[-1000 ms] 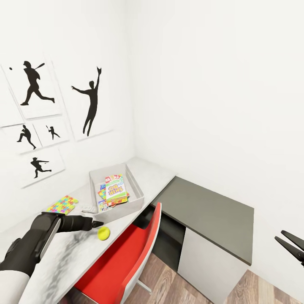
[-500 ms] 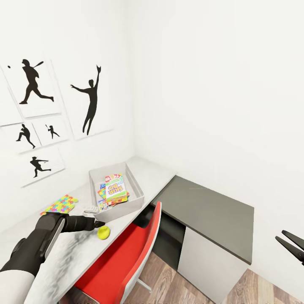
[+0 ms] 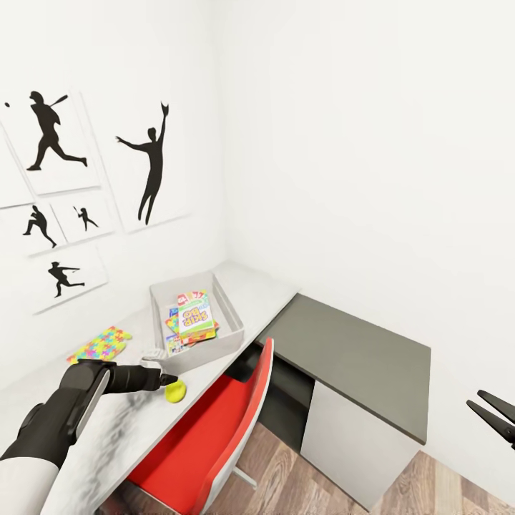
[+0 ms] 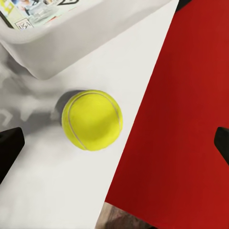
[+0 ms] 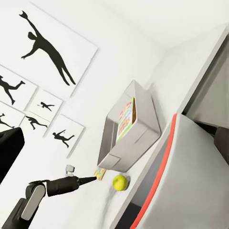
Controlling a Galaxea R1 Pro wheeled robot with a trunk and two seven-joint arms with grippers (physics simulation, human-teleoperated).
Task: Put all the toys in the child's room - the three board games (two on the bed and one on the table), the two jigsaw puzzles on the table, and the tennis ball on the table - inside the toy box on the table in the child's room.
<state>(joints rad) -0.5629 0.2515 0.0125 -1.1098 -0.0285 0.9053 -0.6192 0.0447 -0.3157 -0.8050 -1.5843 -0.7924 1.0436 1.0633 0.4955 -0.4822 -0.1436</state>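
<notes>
Black left hand [image 4: 114, 143] spread over tennis ball [image 4: 92, 120]; right hand [image 3: 493, 415] spread, low.

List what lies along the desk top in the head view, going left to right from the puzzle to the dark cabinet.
jigsaw puzzle → left gripper → tennis ball → toy box → red chair → dark grey side cabinet

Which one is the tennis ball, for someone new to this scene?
Find the long light-grey table under the silhouette posters. Near its front edge, beside the grey toy box, sits the tennis ball: small, round, yellow-green, at the left gripper.
</notes>
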